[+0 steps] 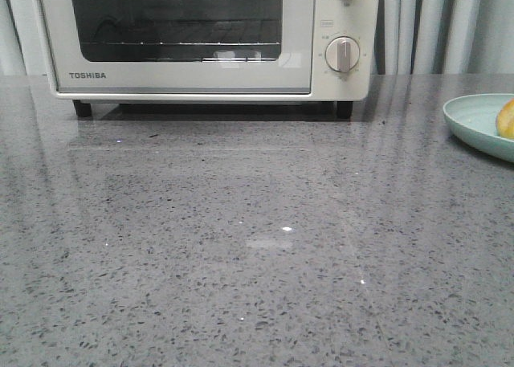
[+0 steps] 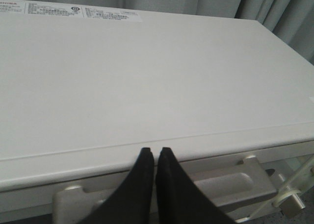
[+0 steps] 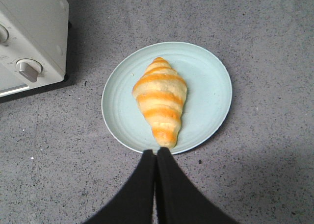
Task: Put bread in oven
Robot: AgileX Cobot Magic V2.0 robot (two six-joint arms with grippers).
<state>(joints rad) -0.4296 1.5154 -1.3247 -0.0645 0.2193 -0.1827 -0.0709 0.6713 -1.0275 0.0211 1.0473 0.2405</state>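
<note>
The off-white Toshiba oven point(image 1: 185, 78) stands at the back of the table, its glass door closed. In the left wrist view I look down on its flat top point(image 2: 147, 77), and my left gripper point(image 2: 155, 151) is shut and empty just above the door's handle point(image 2: 230, 182). The bread point(image 3: 161, 100), a golden croissant, lies on a pale green plate point(image 3: 211, 91) at the table's right; only its edge shows in the front view point(image 1: 506, 118). My right gripper point(image 3: 156, 153) is shut and empty above the plate's near rim, at the bread's tip. Neither arm shows in the front view.
Grey speckled countertop point(image 1: 241, 246) spreads in front of the oven. The oven's knobs point(image 1: 343, 54) are on its right side, also seen in the right wrist view point(image 3: 28, 69). Grey curtains point(image 1: 434, 22) hang behind.
</note>
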